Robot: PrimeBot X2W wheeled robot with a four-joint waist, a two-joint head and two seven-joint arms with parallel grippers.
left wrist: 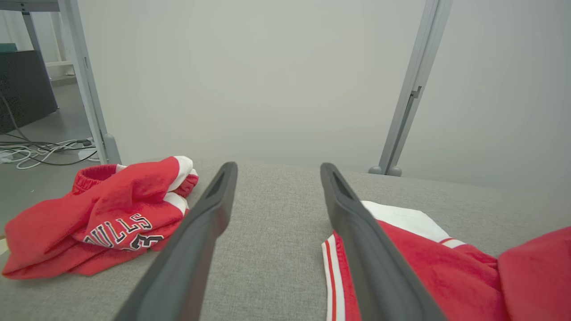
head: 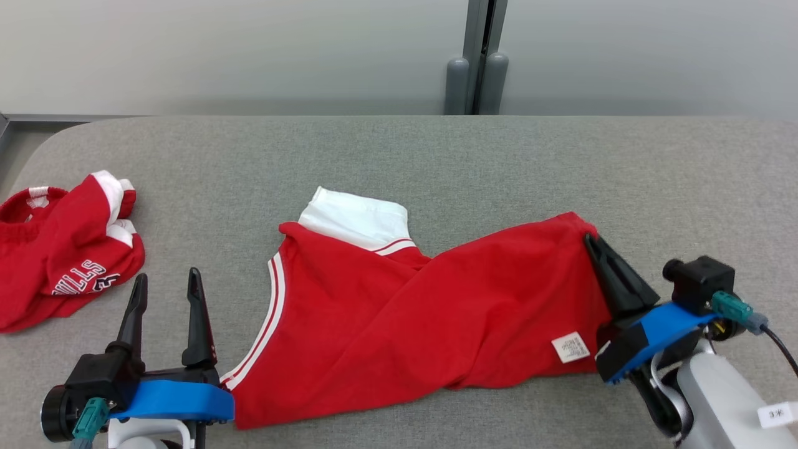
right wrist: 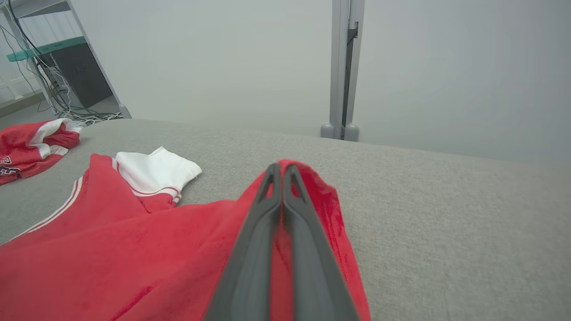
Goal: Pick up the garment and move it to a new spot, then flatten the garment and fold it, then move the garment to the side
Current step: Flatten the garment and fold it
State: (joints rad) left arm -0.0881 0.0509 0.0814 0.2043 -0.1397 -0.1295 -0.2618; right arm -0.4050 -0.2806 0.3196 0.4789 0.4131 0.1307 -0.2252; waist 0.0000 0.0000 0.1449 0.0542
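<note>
The garment (head: 405, 312), a red top with white trim and one white sleeve, lies crumpled across the middle of the grey table (head: 436, 156). My right gripper (head: 590, 238) is shut on the garment's far right edge. In the right wrist view the closed right gripper (right wrist: 280, 166) pinches the red cloth (right wrist: 134, 249), which bunches up around the tips. My left gripper (head: 168, 275) stands open just left of the garment's striped edge, holding nothing. The left wrist view shows the left gripper (left wrist: 277, 167) spread over bare table, with the garment (left wrist: 446, 267) to its right.
A second red garment with lettering (head: 62, 262) lies heaped at the table's left edge, also seen as the heap (left wrist: 98, 214) and the heap (right wrist: 26, 142). A grey post (head: 477, 75) stands behind the table's far edge against a pale wall.
</note>
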